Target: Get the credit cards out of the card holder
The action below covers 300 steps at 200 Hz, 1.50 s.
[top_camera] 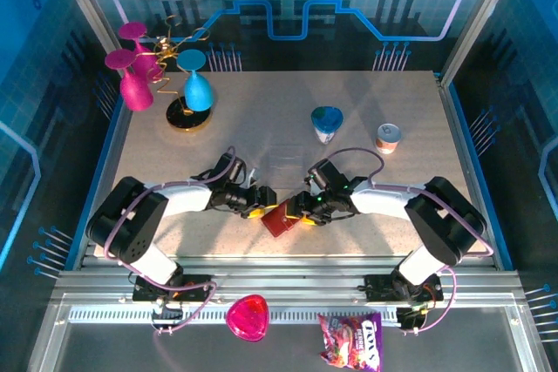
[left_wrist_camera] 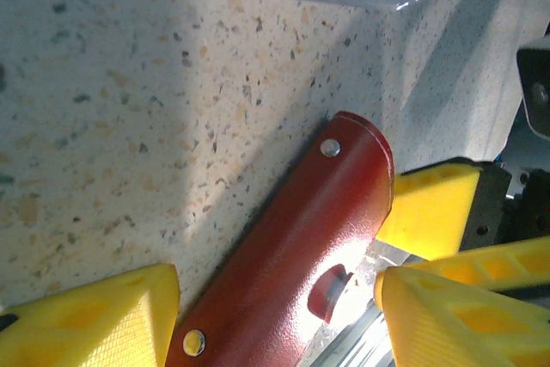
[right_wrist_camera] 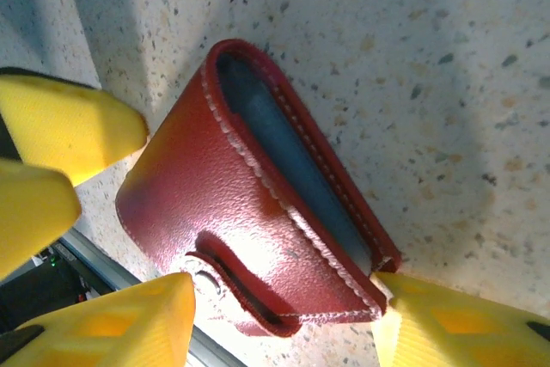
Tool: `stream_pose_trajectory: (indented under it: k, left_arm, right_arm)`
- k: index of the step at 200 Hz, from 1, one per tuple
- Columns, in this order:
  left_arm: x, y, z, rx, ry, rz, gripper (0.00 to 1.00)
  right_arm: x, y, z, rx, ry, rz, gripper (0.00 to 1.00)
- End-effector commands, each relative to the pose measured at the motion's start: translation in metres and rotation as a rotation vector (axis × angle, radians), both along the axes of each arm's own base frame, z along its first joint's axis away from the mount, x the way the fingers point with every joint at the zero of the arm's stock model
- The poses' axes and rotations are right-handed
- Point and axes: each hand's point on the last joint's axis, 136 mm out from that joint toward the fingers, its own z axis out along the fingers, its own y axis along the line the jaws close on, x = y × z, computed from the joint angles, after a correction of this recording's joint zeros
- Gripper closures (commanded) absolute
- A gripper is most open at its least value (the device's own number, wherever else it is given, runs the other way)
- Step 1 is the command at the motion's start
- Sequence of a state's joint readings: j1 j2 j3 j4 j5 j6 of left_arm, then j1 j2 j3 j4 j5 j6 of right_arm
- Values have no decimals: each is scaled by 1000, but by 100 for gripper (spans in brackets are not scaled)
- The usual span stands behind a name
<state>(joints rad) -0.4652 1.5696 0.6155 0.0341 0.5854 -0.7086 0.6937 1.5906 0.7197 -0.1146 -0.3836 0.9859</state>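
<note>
Nearest me, ahead of the arm bases, a pink heart-shaped item (top_camera: pixel 248 317) and a snack bag (top_camera: pixel 350 341) lay on the front ledge, well clear of the work.

On the counter (top_camera: pixel 392 93), the card holder (right_wrist_camera: pixel 249 212) lay flat near the front edge, between both claws. My left claw (left_wrist_camera: pixel 275 298) stood with its jaws apart astride one end. One finger (left_wrist_camera: pixel 94 320) touched the red cover, but I could not tell whether the pair clamped it. My right claw (right_wrist_camera: pixel 288 294) stood part open astride the opposite end, with a fingertip (right_wrist_camera: pixel 129 324) near each lower corner. The left claw's yellow fingers were at their own end of the holder.

Just beyond, a clear plastic stand (top_camera: pixel 288 160) stood near the holder but apart from it. Farther back sat a blue-topped cup (top_camera: pixel 327 124) and a small can (top_camera: pixel 388 138). At the far left corner were two pink glasses (top_camera: pixel 131 76), a teal glass (top_camera: pixel 197 84) and a gold wire rack (top_camera: pixel 179 115).

The holder was folded, its snap tab (right_wrist_camera: pixel 215 277) facing up. A blue-grey layer showed in its open edge; card or pocket lining could not be determined.
</note>
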Motion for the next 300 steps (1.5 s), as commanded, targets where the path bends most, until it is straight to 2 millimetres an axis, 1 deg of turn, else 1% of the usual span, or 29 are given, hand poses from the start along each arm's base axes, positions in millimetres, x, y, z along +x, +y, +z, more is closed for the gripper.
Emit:
stream_pose_trajectory:
  k: [1, 45, 93, 130, 140, 157, 196, 227, 235, 245, 249, 275, 300]
  left_arm:
    - [-13, -3, 6, -26, 19, -20, 36]
    - [-18, -4, 10, -37, 20, 2, 37]
    - [-26, -9, 8, -36, 31, 15, 37]
    - [-33, -14, 4, -29, 41, 17, 38]
    - [-34, -15, 4, -30, 43, 19, 38]
    - [-37, -18, 5, -38, 43, 15, 42]
    - [-43, -18, 5, -44, 60, 15, 43]
    - [-39, -13, 10, -15, 39, 46, 40]
    - [-35, -11, 13, -4, 28, 60, 40]
    - [-32, -10, 16, 1, 19, 76, 41]
    - [-31, -11, 18, 0, 15, 80, 41]
    - [-24, -11, 26, -19, 16, 121, 43]
    - [-15, -4, 28, -54, 18, 181, 46]
  right_arm:
    - [16, 7, 7, 34, -18, 5, 48]
    - [30, 11, 11, 51, -24, 27, 52]
    - [34, 16, 7, 67, -11, 53, 54]
    - [29, 15, 6, 69, 3, 67, 58]
    - [26, 13, 5, 65, 10, 67, 58]
    - [23, 11, 5, 63, 13, 68, 59]
    - [17, 6, 8, 45, 19, 82, 59]
    - [17, -5, 11, -28, 2, 86, 59]
    - [18, -11, 13, -61, -10, 87, 59]
    - [14, -20, 11, -114, -13, 93, 60]
    - [20, -18, 18, -123, -38, 93, 60]
    - [20, -31, 28, -223, -94, 136, 60]
    - [19, -28, 41, -251, -174, 260, 59]
